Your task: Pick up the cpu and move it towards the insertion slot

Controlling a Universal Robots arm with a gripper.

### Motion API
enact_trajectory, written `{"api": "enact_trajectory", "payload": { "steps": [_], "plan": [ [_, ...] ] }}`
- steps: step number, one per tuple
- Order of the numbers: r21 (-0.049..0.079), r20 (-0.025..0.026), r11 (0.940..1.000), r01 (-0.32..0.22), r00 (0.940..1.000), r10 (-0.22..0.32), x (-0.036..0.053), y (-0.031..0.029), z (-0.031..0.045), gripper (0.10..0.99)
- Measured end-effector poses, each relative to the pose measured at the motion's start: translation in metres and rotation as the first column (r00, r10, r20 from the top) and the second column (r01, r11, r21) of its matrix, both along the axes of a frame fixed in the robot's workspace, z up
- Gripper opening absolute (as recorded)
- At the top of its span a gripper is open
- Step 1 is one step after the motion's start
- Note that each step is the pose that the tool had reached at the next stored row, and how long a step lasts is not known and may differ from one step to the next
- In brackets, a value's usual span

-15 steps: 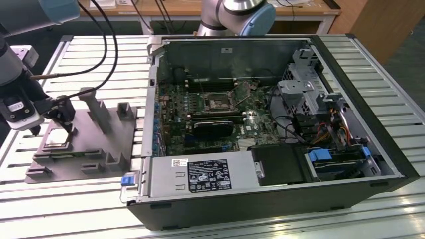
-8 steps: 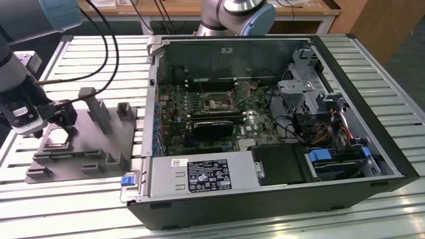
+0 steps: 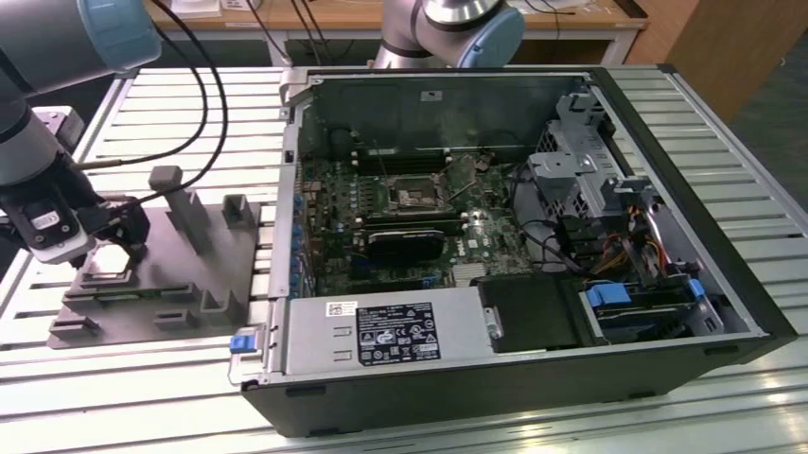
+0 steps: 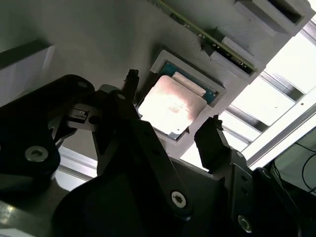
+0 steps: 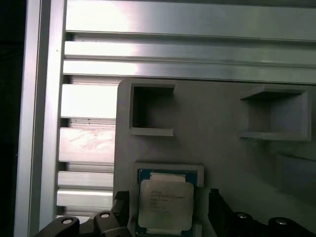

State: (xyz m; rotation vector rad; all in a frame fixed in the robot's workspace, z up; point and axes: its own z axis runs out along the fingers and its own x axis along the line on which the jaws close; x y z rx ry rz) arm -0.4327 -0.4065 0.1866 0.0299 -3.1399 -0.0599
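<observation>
Second wrist view shows the hand (image 4: 174,98) open astride the cpu (image 4: 168,108), unlifted in the grey fixture's (image 4: 98,39) recess, well apart from the insertion slot (image 3: 414,197).

The cpu (image 5: 165,205) lies in a fixture (image 3: 177,288) recess beneath the claw (image 3: 116,236), at the exterior view's left of the case (image 3: 531,392).

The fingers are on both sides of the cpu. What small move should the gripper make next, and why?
Probably close the gripper on the cpu. In both wrist views its fingers stand open on two opposite sides of the chip, apart from its edges, and the chip lies flat in a recess of the grey fixture, not yet held.
</observation>
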Motion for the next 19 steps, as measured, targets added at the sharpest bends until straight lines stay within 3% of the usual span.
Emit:
{"api": "enact_trajectory", "payload": {
  "steps": [7,8,14,15,19],
  "plan": [
    [0.001,0.0000,1.0000,0.000,1.0000,0.000,-0.0017,-0.0006,-0.0042,0.722],
    [0.000,-0.0001,1.0000,0.000,1.0000,0.000,-0.0018,-0.0006,-0.0042,0.651],
    [0.002,0.0000,1.0000,0.000,1.0000,0.000,-0.0018,-0.0006,-0.0044,0.639],
    [0.002,0.0000,1.0000,0.000,1.0000,0.000,-0.0018,-0.0006,-0.0044,0.565],
    [0.003,-0.0001,1.0000,0.000,1.0000,0.000,-0.0018,-0.0006,-0.0044,0.565]
  ]
}}
